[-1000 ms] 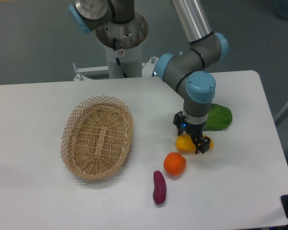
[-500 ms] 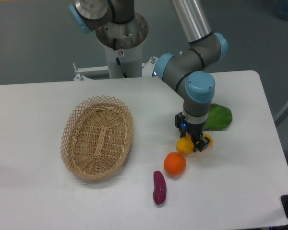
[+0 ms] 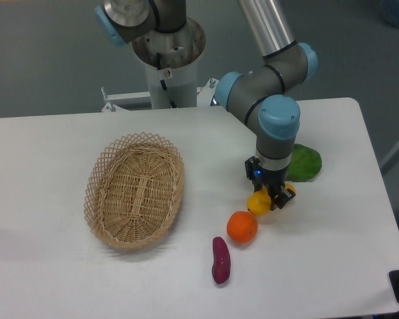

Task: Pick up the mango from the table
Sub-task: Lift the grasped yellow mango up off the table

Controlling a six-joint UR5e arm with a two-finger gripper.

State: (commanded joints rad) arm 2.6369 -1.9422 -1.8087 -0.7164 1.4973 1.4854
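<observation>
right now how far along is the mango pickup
Done: the gripper has reached the mango and sits astride it, fingers either side. In hand: the grasp looks closed on the fruit. Left: lifting it clear; whether it still touches the table beside the orange cannot be told.

Middle of the mango [image 3: 258, 203] hidden behind the hand [image 3: 276, 199], finger contact unclear, green leafy item [image 3: 304, 162] partly behind the arm, worktop [image 3: 46, 279] front edge cut off.
</observation>
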